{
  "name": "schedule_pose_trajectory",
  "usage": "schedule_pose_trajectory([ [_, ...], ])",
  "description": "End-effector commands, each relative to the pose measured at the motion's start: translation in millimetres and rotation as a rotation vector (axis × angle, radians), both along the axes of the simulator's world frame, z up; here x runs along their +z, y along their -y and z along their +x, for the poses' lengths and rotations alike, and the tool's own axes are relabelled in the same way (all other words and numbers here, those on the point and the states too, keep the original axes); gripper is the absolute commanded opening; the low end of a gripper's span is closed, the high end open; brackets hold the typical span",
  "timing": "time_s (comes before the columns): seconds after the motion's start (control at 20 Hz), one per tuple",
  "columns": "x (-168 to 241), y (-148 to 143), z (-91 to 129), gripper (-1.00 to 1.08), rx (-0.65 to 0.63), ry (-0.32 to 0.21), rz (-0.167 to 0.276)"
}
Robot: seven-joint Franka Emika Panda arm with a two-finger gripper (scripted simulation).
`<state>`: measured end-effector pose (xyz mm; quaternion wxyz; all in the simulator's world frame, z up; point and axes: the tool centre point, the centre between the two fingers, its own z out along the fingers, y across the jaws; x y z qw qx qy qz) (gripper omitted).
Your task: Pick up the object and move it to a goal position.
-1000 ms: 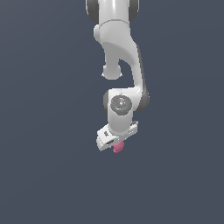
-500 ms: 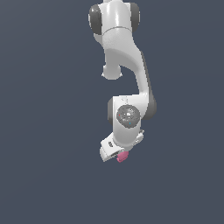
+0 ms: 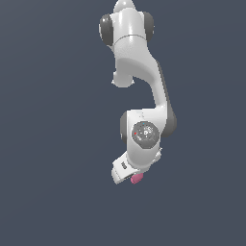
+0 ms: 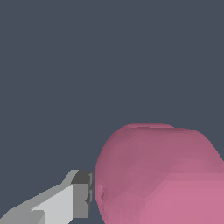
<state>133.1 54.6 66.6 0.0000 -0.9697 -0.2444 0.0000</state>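
- Object [image 3: 137, 178]: a small pink-magenta lump sitting right at the lower end of the white arm [image 3: 144, 96], touching the underside of the hand [image 3: 129, 174], with flat dark grey all round it in the exterior view.
- Wrist view: the pink lump [image 4: 159, 175] fills much of the frame, and one grey fingertip [image 4: 81, 194] presses against its side; the other finger is hidden.
- Hand: closed on the object as far as that one contact shows, with the lump held between the fingers.
- Against the frame a second ago, the arm's last joints have swung lower and toward the exterior view's right, and the hand is tilted more, its white block now pointing to the exterior view's lower left.
- The lump has travelled with the hand, in the same place under it as before.
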Motion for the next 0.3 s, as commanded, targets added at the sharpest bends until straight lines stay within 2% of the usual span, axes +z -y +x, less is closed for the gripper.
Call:
schedule_pose_trajectory([
  [0.0, 0.4, -0.9, 3.2, -1.00, 0.000, 0.000, 0.000],
  [0.25, 0.6, -1.5, 5.1, -1.00, 0.000, 0.000, 0.000],
])
